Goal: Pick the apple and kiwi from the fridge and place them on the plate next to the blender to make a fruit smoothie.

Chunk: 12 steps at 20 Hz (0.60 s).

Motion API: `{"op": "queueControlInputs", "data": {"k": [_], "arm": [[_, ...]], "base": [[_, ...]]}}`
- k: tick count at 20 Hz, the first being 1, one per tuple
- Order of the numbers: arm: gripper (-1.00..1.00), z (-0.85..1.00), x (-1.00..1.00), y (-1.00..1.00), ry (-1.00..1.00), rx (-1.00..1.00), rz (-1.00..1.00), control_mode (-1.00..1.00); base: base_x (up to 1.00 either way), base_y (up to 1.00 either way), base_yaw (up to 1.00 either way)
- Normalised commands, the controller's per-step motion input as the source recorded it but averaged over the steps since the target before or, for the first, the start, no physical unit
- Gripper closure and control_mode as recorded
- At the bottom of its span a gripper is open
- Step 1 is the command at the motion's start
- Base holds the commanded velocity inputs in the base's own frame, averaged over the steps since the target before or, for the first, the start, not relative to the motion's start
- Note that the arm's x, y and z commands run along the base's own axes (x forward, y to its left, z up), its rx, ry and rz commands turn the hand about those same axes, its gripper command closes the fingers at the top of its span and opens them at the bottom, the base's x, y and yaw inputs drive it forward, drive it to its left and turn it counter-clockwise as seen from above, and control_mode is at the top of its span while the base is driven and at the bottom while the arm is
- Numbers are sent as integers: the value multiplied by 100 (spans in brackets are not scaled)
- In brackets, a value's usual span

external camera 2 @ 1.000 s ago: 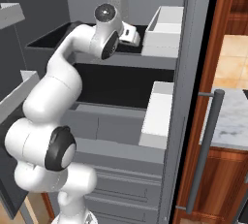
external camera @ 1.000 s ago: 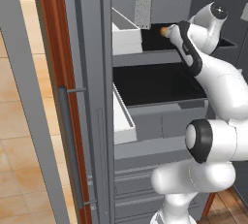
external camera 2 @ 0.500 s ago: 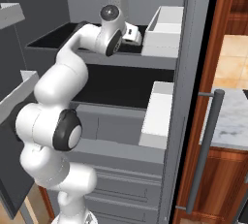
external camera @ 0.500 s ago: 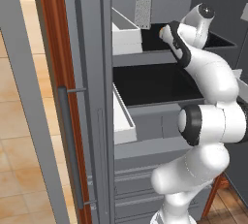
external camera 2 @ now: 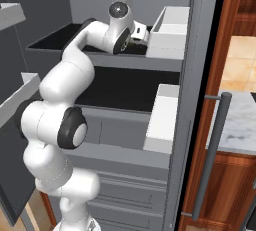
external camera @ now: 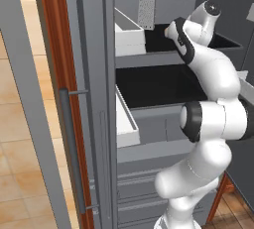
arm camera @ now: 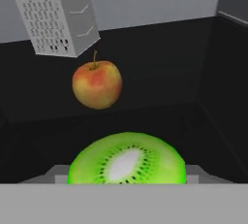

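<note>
Reaching, left base view: arm (external camera: 208, 69) stretched onto the fridge's (external camera: 163, 59) upper black shelf beside a white bin (external camera: 130, 37).
Right base view: gripper (external camera 2: 141, 33) at the shelf; finger spread impossible to tell.
Hand view: kiwi (arm camera: 127, 159) at 6 o'clock, apple (arm camera: 97, 84) beyond, grater (arm camera: 54, 12) at 11 o'clock.

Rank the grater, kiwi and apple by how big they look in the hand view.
1. kiwi, widest, though nearness to the camera inflates it and its bottom is cut off
2. grater, cut off at the top, so close to the kiwi
3. apple, smallest
</note>
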Motion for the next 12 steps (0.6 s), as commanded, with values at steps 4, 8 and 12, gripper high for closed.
{"op": "queueControlInputs", "data": {"k": [4,8,12], "arm": [[100,0,-5,0,-1,0,0,-100],[100,0,-46,3,-9,0,0,-100],[100,-4,-84,22,-15,0,0,-100]], "base": [[0,0,0],[0,0,0],[0,0,0]]}}
